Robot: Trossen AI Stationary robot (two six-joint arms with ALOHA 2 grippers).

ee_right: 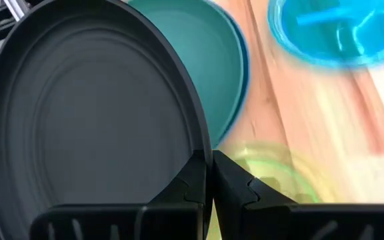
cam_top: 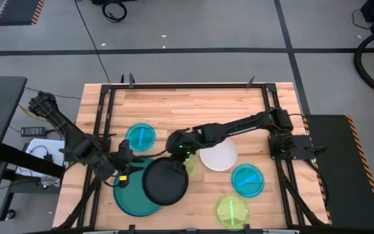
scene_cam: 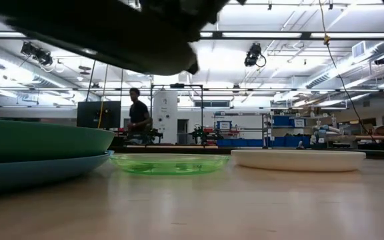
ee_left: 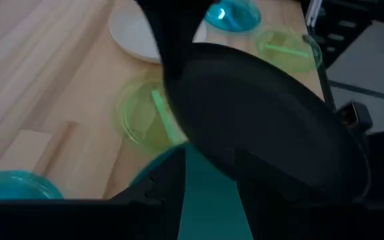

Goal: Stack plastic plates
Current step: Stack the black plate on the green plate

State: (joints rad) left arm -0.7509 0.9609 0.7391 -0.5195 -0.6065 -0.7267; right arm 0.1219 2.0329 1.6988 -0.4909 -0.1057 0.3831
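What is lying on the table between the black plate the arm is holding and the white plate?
A lime-green plate lies between the black plate and the white plate, partly hidden under the right pincer; the high view shows it.

Black plate (cam_top: 165, 182) lifted over stacked teal plate (cam_top: 130, 198), other plates scattered

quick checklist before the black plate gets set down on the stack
1. Right gripper shut on black plate rim: ok.
2. Black plate above the teal plate: ok, though off toward one edge.
3. Teal plate nested on blue plate: ok.
4. Left gripper clear of the stack: not ok, it sits at the stack's edge.
5. White plate out of the way: ok.
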